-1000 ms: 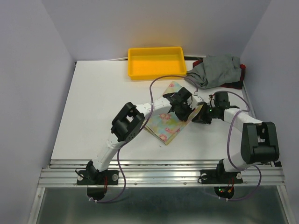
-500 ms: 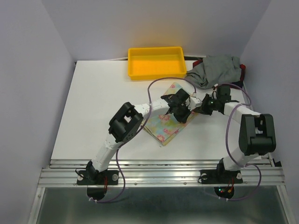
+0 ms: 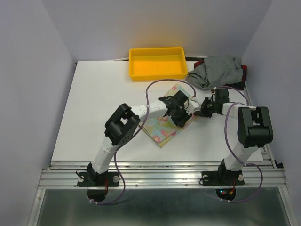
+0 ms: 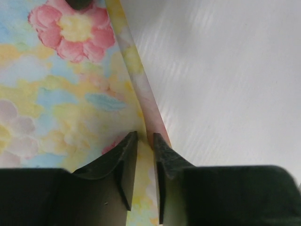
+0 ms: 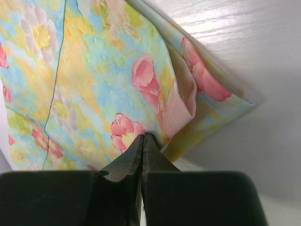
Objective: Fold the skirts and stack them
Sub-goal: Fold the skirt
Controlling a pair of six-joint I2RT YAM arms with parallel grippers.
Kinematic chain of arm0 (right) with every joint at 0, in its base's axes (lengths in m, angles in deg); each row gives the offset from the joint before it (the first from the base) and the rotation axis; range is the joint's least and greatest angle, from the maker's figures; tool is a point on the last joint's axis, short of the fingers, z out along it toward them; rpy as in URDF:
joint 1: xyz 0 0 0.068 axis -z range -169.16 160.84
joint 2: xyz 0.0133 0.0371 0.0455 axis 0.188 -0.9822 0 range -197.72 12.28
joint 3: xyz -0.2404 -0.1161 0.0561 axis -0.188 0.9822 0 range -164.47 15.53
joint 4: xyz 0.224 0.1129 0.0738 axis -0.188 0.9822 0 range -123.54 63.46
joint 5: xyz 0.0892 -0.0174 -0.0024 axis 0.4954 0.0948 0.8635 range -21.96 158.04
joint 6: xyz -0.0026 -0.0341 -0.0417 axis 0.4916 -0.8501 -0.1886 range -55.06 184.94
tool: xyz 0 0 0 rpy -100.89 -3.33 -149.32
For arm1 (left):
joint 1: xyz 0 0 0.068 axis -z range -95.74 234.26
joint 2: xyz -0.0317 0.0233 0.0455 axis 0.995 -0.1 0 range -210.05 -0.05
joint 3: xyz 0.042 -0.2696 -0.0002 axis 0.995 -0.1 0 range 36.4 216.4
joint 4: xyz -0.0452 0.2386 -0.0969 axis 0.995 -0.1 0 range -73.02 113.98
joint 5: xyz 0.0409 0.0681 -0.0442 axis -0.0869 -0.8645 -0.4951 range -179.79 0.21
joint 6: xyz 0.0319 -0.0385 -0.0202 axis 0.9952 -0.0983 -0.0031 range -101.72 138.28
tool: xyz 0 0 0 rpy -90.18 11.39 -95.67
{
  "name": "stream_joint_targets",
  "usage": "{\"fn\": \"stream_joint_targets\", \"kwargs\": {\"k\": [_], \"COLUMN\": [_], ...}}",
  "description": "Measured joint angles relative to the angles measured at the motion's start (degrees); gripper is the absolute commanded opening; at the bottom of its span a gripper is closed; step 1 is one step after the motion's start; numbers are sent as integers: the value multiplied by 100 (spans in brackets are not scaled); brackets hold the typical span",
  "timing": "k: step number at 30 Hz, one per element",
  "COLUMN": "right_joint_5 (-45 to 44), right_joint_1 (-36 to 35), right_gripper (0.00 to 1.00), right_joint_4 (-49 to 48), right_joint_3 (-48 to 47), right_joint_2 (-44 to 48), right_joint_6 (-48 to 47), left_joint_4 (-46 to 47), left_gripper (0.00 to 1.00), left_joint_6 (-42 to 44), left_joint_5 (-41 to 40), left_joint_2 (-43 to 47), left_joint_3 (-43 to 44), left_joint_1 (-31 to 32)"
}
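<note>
Pastel floral skirt edge between parted left fingers

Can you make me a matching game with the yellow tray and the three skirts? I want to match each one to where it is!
Things
1. yellow tray
2. grey skirt
3. floral skirt
4. plaid skirt

Places
A. folded flat in the middle of the table
B. peeking out from under another skirt at the far right
C. bunched in a heap on top of another skirt
D. at the far edge of the table, with nothing in it

Right pairs: 1-D, 2-C, 3-A, 4-B
</note>
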Motion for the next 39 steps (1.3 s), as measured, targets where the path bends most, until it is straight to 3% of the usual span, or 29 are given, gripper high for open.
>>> {"fn": "stream_joint_targets", "kwargs": {"k": [6, 8, 11, 15, 19, 23, 32, 39], "right_joint_5": [-7, 50, 118, 131, 149, 188, 306, 437], "right_joint_1": [11, 11, 11, 11, 11, 11, 4, -61], "right_gripper": [1, 1, 1, 1, 1, 1, 1, 1], "right_joint_4": [-9, -4, 0, 33, 105, 205, 389, 597], "right_joint_3": [-9, -52, -144, -179, -238, -404, -874, -1541], "right_joint_2": [-114, -166, -256, -280, -310, -413, -741, -1193], "right_joint_6": [-131, -146, -192, -254, -354, -527, -942, -1309], "left_joint_4": [-254, -337, -501, -785, -1213, -1484, -1486, -1335], "left_gripper": [40, 38, 26, 17, 13, 8, 7, 17], "left_joint_6": [96, 118, 188, 385, 643, 634, 678, 1056], "left_joint_5": [352, 636, 1255, 1908, 2179, 2356, 2293, 1775], "left_joint_2": [1054, 1523, 1987, 1851, 1187, 704, 824, 1322], "left_joint_3": [-636, -833, -1029, -1235, -1458, -1652, -1838, -2308], "left_joint_1": [-286, -605, -1510, -2649, -3222, -3226, -3115, -2708]}}
